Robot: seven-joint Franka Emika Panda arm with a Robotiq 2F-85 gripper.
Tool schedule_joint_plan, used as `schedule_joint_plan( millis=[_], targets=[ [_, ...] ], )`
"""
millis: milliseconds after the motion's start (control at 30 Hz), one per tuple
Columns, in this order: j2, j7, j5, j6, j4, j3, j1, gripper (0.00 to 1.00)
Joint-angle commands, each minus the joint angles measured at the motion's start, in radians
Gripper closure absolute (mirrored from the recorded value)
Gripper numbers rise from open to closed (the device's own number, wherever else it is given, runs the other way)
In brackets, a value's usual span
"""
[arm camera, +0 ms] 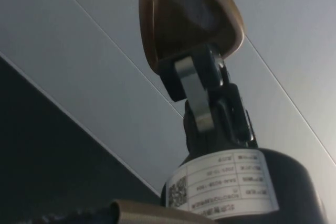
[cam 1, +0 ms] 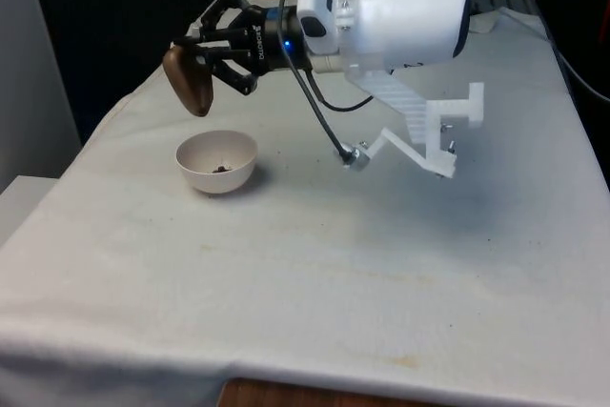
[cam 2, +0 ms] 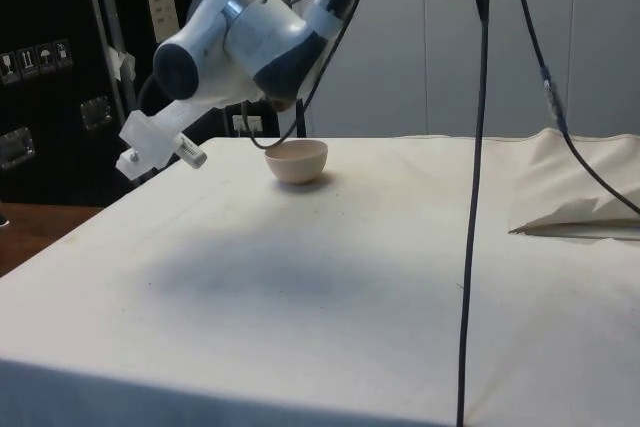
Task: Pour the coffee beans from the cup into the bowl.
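Observation:
A brown cup [cam 1: 189, 83] hangs tipped over on its side above the white bowl [cam 1: 217, 161], its mouth turned towards the front view's right. My gripper [cam 1: 197, 56] is shut on the cup and lies nearly level over the table. A few dark coffee beans [cam 1: 222, 169] rest at the bottom of the bowl. In the side view the bowl [cam 2: 297, 161] stands on the cloth just beyond the arm's white wrist. The wrist view shows the cup [arm camera: 184, 17] clamped at its edge by one of the fingers [arm camera: 197, 90].
A white printed bracket [cam 1: 429, 131] sticks out below the wrist, with a cable looping under it. Folded cloth [cam 2: 575, 197] lies bunched at the side view's right. Black cables [cam 2: 478, 147] hang down in front of the side camera.

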Motion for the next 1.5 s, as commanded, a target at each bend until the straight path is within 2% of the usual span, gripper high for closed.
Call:
schedule_joint_plan(
  millis=[0, 167, 200, 233, 467, 500, 533, 733, 767, 800, 1033, 1067, 1100, 1333, 1367, 1400, 1433, 1467],
  targets=[
    [-0.011, 0.004, 0.006, 0.019, -0.012, 0.005, -0.006, 1.00],
    [-0.018, 0.014, 0.019, 0.033, -0.018, 0.006, -0.006, 1.00],
    [-0.007, 0.012, 0.018, 0.017, -0.007, 0.000, 0.000, 1.00],
    [-0.019, 0.015, 0.023, 0.036, -0.020, 0.006, -0.006, 1.00],
    [-0.034, 0.030, 0.049, 0.065, -0.031, 0.006, -0.009, 1.00],
    [-0.023, 0.027, 0.044, 0.044, -0.021, 0.000, -0.001, 1.00],
    [-0.038, 0.032, 0.056, 0.074, -0.034, 0.005, -0.009, 1.00],
    [-0.050, 0.038, 0.076, 0.094, -0.040, 0.003, -0.010, 1.00],
    [-0.037, 0.036, 0.073, 0.075, -0.028, -0.002, -0.003, 1.00],
    [-0.052, 0.039, 0.078, 0.095, -0.041, 0.003, -0.010, 1.00],
    [-0.073, 0.047, 0.106, 0.110, -0.050, 0.003, -0.010, 1.00],
    [-0.063, 0.044, 0.103, 0.092, -0.040, -0.002, -0.003, 1.00],
    [-0.075, 0.048, 0.109, 0.113, -0.051, 0.003, -0.010, 1.00],
    [-0.091, 0.056, 0.137, 0.132, -0.058, 0.003, -0.010, 1.00],
    [-0.080, 0.053, 0.131, 0.111, -0.047, -0.002, -0.003, 1.00],
    [-0.081, 0.053, 0.136, 0.114, -0.047, -0.002, -0.003, 1.00],
    [-0.095, 0.057, 0.145, 0.136, -0.059, 0.003, -0.010, 1.00],
    [-0.096, 0.058, 0.149, 0.138, -0.059, 0.003, -0.010, 1.00]
  ],
)
